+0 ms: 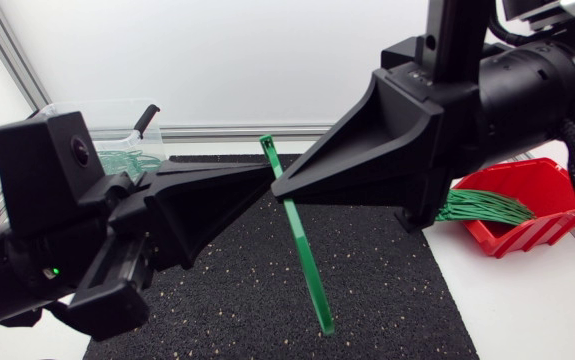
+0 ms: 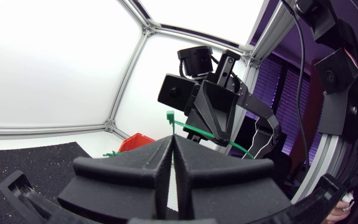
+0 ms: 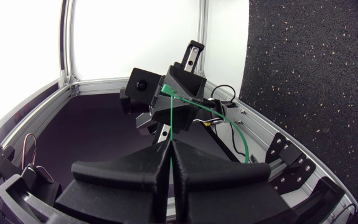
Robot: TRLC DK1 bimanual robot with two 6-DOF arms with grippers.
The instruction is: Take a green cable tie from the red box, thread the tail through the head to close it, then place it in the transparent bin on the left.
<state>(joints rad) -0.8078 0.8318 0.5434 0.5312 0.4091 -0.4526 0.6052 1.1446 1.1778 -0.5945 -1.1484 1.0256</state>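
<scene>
A green cable tie (image 1: 302, 255) hangs slanted above the black mat, its head (image 1: 267, 143) uppermost and its strap bent round into a loop. My left gripper (image 1: 270, 181) and my right gripper (image 1: 288, 190) meet tip to tip on the tie just below its head, each shut on the strap. In the left wrist view the tie's head (image 2: 170, 116) stands just ahead of the shut left gripper (image 2: 171, 139). The right wrist view shows the strap (image 3: 171, 121) rising from the shut right gripper (image 3: 171, 144). The red box (image 1: 527, 180) holds several green ties (image 1: 482, 206). The transparent bin (image 1: 117, 120) stands at the back left.
A black speckled mat (image 1: 247, 300) covers the middle of the table under both arms. Looped green ties (image 1: 127, 160) lie in the transparent bin. A white frame rail (image 1: 217, 131) runs along the back edge.
</scene>
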